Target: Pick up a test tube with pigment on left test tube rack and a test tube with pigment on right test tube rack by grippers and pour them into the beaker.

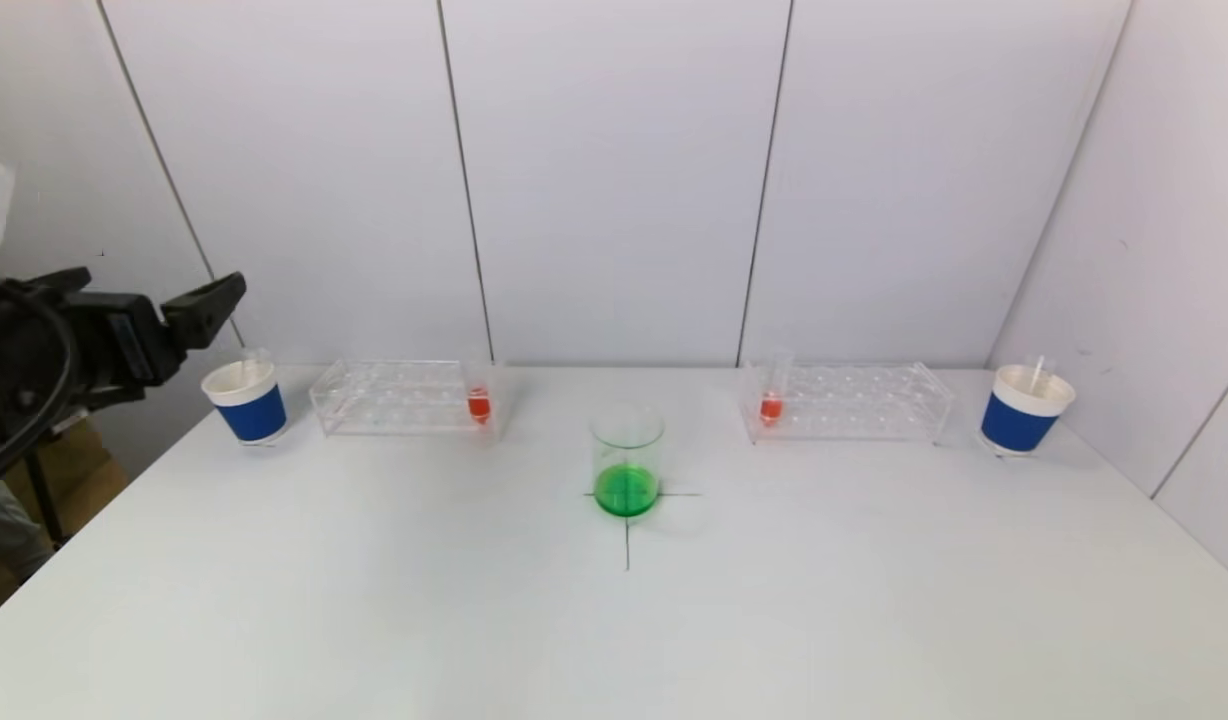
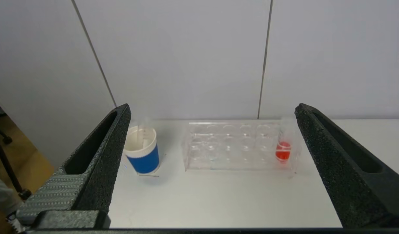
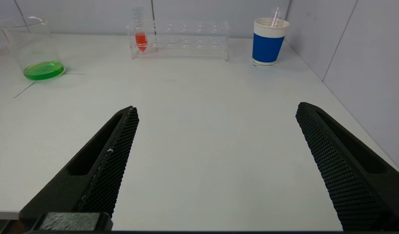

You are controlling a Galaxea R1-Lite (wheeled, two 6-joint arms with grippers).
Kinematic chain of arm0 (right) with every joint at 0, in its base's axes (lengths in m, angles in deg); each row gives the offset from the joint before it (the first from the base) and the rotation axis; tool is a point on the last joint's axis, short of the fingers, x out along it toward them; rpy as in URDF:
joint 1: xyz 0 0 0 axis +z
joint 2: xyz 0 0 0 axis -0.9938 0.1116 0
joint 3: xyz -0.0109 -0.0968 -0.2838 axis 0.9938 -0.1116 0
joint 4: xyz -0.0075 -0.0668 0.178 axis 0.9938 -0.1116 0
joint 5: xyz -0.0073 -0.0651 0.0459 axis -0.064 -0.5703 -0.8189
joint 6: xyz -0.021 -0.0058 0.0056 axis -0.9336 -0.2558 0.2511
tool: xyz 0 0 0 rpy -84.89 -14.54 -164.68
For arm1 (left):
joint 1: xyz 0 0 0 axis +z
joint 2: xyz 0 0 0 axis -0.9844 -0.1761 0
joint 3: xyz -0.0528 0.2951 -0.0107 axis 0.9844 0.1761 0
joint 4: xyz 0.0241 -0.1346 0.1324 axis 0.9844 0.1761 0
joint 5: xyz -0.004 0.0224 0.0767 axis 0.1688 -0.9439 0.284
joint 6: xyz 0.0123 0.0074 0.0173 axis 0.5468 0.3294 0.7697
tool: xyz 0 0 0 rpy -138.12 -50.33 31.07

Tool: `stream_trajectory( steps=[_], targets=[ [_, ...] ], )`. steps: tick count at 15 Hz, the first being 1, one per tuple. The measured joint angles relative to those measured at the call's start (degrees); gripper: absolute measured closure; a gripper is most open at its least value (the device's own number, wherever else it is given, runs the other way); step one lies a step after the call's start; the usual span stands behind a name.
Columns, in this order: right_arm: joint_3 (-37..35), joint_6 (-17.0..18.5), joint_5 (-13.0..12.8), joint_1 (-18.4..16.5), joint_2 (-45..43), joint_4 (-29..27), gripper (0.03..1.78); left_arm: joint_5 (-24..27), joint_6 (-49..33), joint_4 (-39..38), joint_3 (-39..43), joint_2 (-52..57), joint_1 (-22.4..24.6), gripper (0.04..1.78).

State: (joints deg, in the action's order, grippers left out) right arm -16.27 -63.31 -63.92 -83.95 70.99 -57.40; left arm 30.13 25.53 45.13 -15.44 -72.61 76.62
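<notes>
A clear left test tube rack [image 1: 394, 398] holds one test tube with red pigment [image 1: 479, 405] at its inner end. The right test tube rack [image 1: 854, 400] holds another red-filled tube [image 1: 771, 407]. Between them stands the glass beaker [image 1: 627, 460], with green liquid in it. My left gripper [image 1: 214, 300] hovers off the table's left side, open and empty. In the left wrist view the gripper [image 2: 212, 106] faces the rack [image 2: 232, 146] and its tube [image 2: 283, 151] from a distance. My right gripper [image 3: 217, 107] is open and empty over the near table, far from its rack [image 3: 186, 39] and tube [image 3: 141, 39].
A blue and white paper cup [image 1: 246, 400] with a clear stick stands outside the left rack. A matching cup [image 1: 1024, 408] stands outside the right rack. White wall panels close the back and right side. A black cross is marked under the beaker.
</notes>
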Motion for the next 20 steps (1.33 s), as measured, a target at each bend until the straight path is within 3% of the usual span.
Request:
stream_trajectory(
  steps=[6,11,20],
  targets=[
    [0.0,0.0,0.0,0.0,0.0,0.0,0.05,2.9,0.4,0.4,20.2,18.1,-0.9,0.06],
    [0.0,0.0,0.0,0.0,0.0,0.0,0.05,2.6,2.1,2.7,31.1,35.6,0.0,0.06],
    [0.0,0.0,0.0,0.0,0.0,0.0,0.05,1.6,2.4,28.4,34.1,60.4,3.3,0.06]
  ],
)
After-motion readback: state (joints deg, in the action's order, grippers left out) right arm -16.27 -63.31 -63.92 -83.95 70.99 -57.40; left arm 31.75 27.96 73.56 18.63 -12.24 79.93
